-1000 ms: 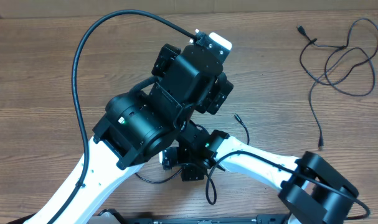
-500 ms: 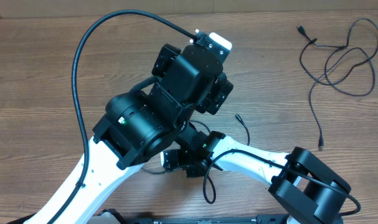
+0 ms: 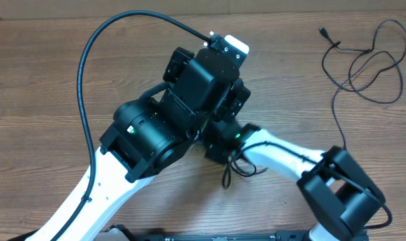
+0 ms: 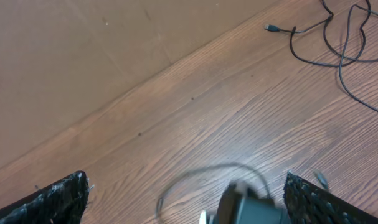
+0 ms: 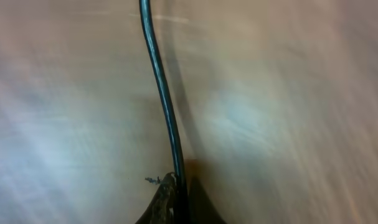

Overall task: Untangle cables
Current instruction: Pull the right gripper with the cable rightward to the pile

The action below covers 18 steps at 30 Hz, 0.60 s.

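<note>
- Cables (image 3: pixel 371 51): the main lot lies as loose long loops at the far right of the surface (image 3: pixel 42 100), well apart from both arms. One plug end (image 3: pixel 322 31) sticks out at the loops' left.
- Pinched cable (image 5: pixel 166 106): a thin black cord running straight up the right wrist view from the right tool (image 5: pixel 178 196), whose fingers are pressed together on it.
- Hidden: overhead, the left arm (image 3: pixel 156 130) covers the right tool only partly. Only a small thin black loop (image 3: pixel 228 175) pokes out beside the right arm (image 3: pixel 283 150). Can't tell where the rest of that cord runs.
- Left tool (image 4: pixel 185 199): fingers spread wide, nothing between them but air. Only the two tips show, cut off at the bottom corners of the left wrist view.
- Blur: a dark lump (image 4: pixel 245 205) and a faint thin loop (image 4: pixel 195 174) sit low in the left wrist view, too smeared to identify. The right wrist view is motion-blurred, with the wood grain washed out.
- Surface: brown wood grain. A plain brown panel (image 4: pixel 83 56) stands along its far edge.
- Thick black lead (image 3: pixel 85 73) arcing over the left side is fixed to the left arm.
</note>
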### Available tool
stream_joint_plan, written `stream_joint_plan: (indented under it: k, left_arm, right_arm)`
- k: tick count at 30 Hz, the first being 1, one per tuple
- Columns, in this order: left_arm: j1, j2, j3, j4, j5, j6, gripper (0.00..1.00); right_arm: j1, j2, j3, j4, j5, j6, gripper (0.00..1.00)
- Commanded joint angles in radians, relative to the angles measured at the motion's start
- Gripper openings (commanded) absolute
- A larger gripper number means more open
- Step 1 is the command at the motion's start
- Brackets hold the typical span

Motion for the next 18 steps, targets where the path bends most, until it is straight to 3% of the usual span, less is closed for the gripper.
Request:
stream_joint_plan:
  k: [1, 9, 18]
  left_arm:
    - [0.005, 0.003, 0.015, 0.003, -0.012, -0.021, 1.00]
    - [0.005, 0.003, 0.015, 0.003, -0.012, -0.021, 1.00]
    - [0.005, 0.003, 0.015, 0.003, -0.012, -0.021, 1.00]
  right_arm:
    - [-0.141, 0.003, -0.008, 0.007, 0.007, 0.248, 0.04]
    - [-0.494, -0.012, 0.066, -0.063, -0.001, 0.548, 0.04]
    - [-0.725, -0.172, 0.209, -0.227, -0.045, 0.560, 0.04]
